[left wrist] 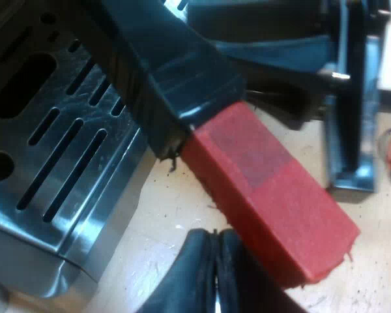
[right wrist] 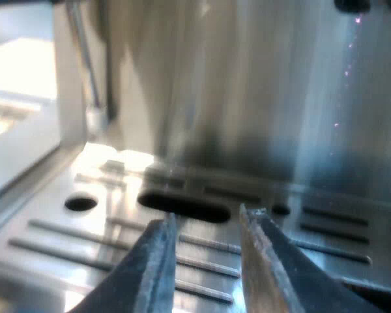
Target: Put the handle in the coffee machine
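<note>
The holder's dark handle [left wrist: 176, 59] slants over the edge of the machine's slotted metal drip tray [left wrist: 58, 163], and its red end [left wrist: 267, 195] juts out above the wooden table. My left gripper [left wrist: 215, 267] sits just under and beside the red end. Its two black fingers are pressed together with nothing between them, and the red end covers part of one finger. My right gripper [right wrist: 205, 261] hovers low over the drip tray [right wrist: 85, 241], facing the machine's shiny inner wall [right wrist: 247, 85]. It is open, and only tray slots show in the gap.
A thin steam wand [right wrist: 85, 65] hangs at the side of the machine's bay. A dark upright frame [left wrist: 352, 98] stands on the wooden table [left wrist: 176, 202] beyond the red end. An oval hole [right wrist: 182, 205] lies in the tray ahead of my right fingers.
</note>
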You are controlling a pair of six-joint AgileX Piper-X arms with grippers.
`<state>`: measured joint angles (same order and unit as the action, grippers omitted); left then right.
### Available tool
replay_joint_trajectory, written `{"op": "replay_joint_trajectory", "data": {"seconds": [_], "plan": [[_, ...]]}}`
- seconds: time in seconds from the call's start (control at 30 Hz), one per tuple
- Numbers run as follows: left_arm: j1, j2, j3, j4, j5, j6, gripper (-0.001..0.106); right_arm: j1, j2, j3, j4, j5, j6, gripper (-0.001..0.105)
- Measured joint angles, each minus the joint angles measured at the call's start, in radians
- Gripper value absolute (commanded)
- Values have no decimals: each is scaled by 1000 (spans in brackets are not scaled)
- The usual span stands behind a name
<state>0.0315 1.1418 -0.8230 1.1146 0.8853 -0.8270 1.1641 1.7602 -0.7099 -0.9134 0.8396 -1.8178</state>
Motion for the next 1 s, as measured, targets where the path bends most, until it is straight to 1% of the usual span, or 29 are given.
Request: {"op": "replay_joint_trajectory", "data": {"seconds": [0.03, 0.07, 0.1, 0.23, 0.3, 0.33, 0.37, 0.4, 0.43, 0.47, 0.5, 0.53, 0.57, 0.6, 0.63, 0.67, 0.7, 0.8, 0.87, 0.93, 1.0], "plan": [[0, 0, 0, 0, 0, 0, 0, 5, -11, 4, 6, -2, 2, 30], [0, -11, 6, -14, -9, -28, 0, 17, -46, 26, 45, -9, 4, 30], [-3, -20, 9, -18, -15, -37, 0, 29, -81, 42, 79, -12, 9, 30], [-6, -33, 14, -35, -26, -80, 0, 60, -162, 61, 145, -12, 9, 30], [-21, -49, 18, -65, -41, -142, 0, 81, -245, 64, 254, -51, 56, 30], [-35, -50, 18, -74, -56, -163, 0, 85, -267, 64, 283, -59, 74, 30], [-64, -53, 18, -96, -87, -201, 0, 93, -307, 64, 341, -79, 107, 30], [-81, -54, 18, -109, -99, -222, 0, 96, -319, 64, 373, -86, 116, 30], [-105, -53, 18, -136, -137, -262, 0, 99, -348, 64, 418, -92, 138, 30], [-132, -53, 18, -154, -174, -309, 0, 101, -358, 64, 441, -95, 146, 30], [-140, -56, 18, -161, -180, -318, 0, 101, -363, 64, 465, -97, 150, 30], [-164, -56, 18, -182, -221, -374, 0, 108, -397, 64, 544, -109, 177, 30], [-175, -56, 18, -187, -233, -392, 0, 108, -418, 64, 576, -114, 182, 30], [-188, -56, 18, -195, -247, -420, 0, 108, -448, 65, 643, -147, 192, 30], [-193, -56, 18, -195, -252, -434, 0, 108, -490, 65, 694, -186, 196, 30], [-195, -56, 18, -195, -254, -439, 0, 111, -495, 65, 700, -186, 196, 30], [-196, -56, 18, -195, -257, -447, 0, 118, -534, 67, 744, -203, 196, 30], [-200, -65, 20, -195, -273, -525, 0, 119, -613, 67, 799, -225, 198, 30], [-201, -83, 19, -195, -278, -565, 0, 119, -650, 67, 823, -227, 198, 30], [-204, -115, 19, -195, -292, -621, 0, 119, -682, 67, 846, -227, 200, 30], [-210, -142, 19, -195, -317, -649, 0, 119, -702, 67, 846, -227, 200, 30]]}}
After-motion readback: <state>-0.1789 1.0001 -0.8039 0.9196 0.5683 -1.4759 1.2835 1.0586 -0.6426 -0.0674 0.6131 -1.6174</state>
